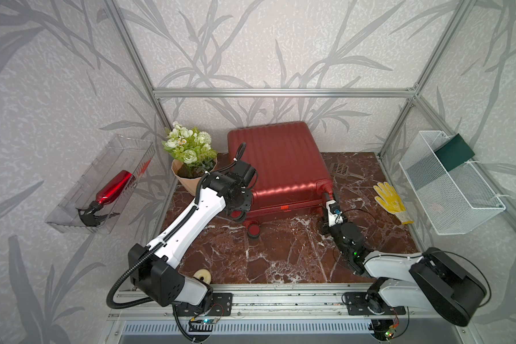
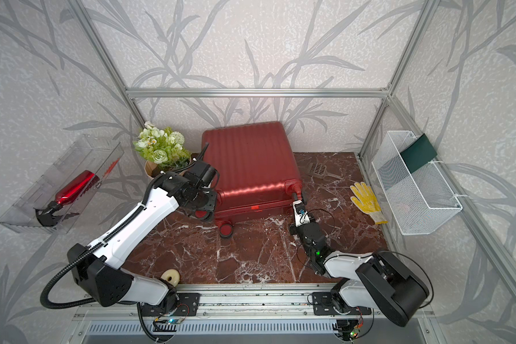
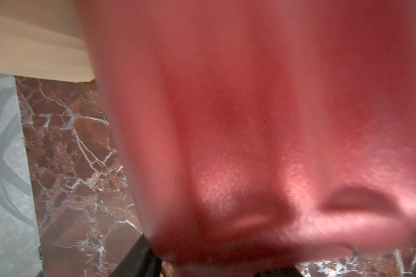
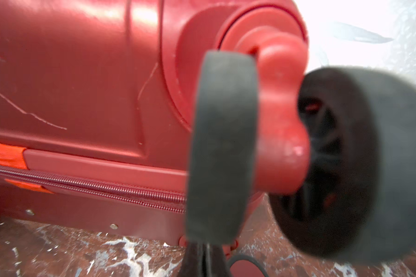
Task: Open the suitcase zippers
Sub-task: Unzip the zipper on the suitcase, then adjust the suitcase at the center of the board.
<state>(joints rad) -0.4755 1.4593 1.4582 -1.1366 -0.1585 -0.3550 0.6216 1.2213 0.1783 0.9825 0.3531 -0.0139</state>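
Both top views high, looking down at whole cell; wrist views close against suitcase (image 4: pixel 58 72).

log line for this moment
suitcase flat, closed | zipper shut where visible | left gripper at near-left corner, grip unclear | right gripper shut by wheel

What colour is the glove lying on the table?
Yellow; the glove shows best in a top view.

Satin-glossy ribbed hard-shell suitcase (image 1: pixel 276 155), polished marble-look table (image 1: pixel 280 253), knit glove (image 1: pixel 389 202) — probably cotton, white wire-mesh basket (image 1: pixel 459 193)
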